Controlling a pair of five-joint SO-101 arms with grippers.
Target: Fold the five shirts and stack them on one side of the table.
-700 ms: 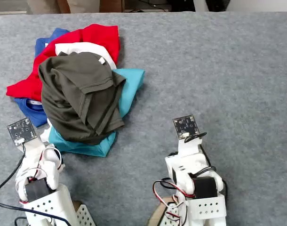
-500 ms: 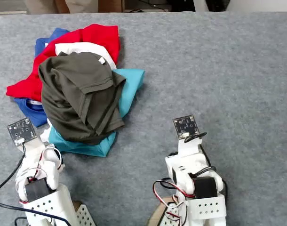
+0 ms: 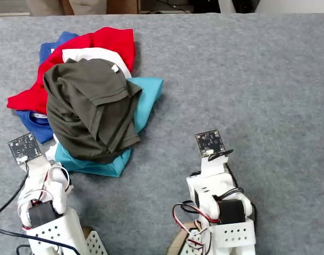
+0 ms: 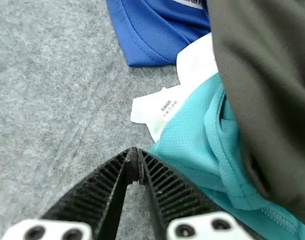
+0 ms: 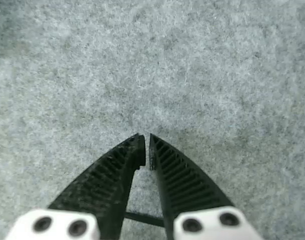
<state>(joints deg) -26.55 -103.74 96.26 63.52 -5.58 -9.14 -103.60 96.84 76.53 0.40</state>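
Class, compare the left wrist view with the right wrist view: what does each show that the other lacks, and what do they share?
Left wrist view alone: the left pincer, shut, beside a pile of shirts. The pile holds a blue shirt, a white shirt with its label showing, a teal shirt, and a dark olive shirt lying over the teal one.
Right wrist view alone: the right pincer, shut, above the grey felt table.
Shared: the grey felt table underneath, and a black ribbed pincer with its tips together.

White plastic arms (image 3: 218,191) carry black motors (image 3: 232,211), red-and-black cables (image 3: 179,215) and black ribbed hands (image 4: 134,167).
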